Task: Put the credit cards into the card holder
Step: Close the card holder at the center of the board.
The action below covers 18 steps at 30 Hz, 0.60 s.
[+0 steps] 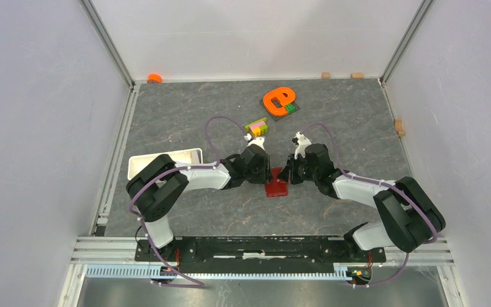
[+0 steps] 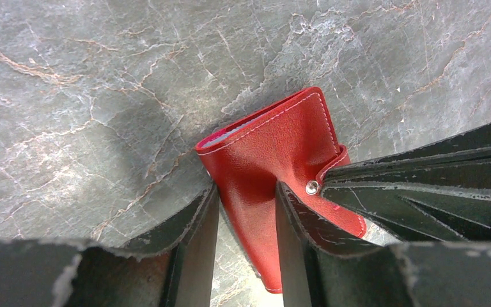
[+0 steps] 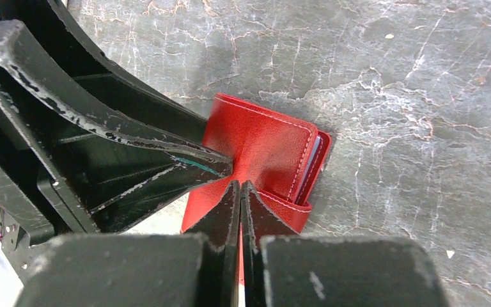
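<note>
The card holder (image 1: pixel 277 187) is seen from above on the desk (image 1: pixel 185 115), between the left tool (image 1: pixel 265 173) and right tool (image 1: pixel 288 174). In the left wrist view it is clamped between narrowly spread fingers (image 2: pixel 195 233). In the right wrist view its flap is pinched by nearly closed fingers (image 3: pixel 220 214); a pale blue card edge (image 3: pixel 312 163) is visible inside.

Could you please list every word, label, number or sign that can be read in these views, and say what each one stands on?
"e": not printed, only the shape of the orange toy itself.
The card holder shows red leather, stitching and a metal snap, but no writing.
Nothing else in any view carries legible text.
</note>
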Each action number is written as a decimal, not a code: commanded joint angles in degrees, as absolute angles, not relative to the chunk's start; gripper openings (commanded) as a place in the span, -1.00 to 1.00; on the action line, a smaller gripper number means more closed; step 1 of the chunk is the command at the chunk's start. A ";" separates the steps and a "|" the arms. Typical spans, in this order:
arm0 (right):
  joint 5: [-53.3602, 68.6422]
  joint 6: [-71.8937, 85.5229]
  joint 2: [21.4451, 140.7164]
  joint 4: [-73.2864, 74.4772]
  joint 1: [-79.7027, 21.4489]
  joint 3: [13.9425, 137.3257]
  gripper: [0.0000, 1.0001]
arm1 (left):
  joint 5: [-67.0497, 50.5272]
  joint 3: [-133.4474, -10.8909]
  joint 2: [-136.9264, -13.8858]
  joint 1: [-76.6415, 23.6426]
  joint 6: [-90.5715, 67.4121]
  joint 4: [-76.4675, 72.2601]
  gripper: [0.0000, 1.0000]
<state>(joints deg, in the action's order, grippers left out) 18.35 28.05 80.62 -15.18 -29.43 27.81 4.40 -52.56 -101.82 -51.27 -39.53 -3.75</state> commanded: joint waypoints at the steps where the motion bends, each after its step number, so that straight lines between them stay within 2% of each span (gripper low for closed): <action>1: 18.40 28.97 80.33 -19.74 -30.18 26.88 -1.00 | 4.66 -51.33 -105.38 -52.31 -37.57 3.85 -0.14; 18: 15.25 28.82 81.13 -24.57 -31.20 22.34 -1.00 | 4.55 -51.42 -105.57 -52.38 -37.62 3.98 -0.14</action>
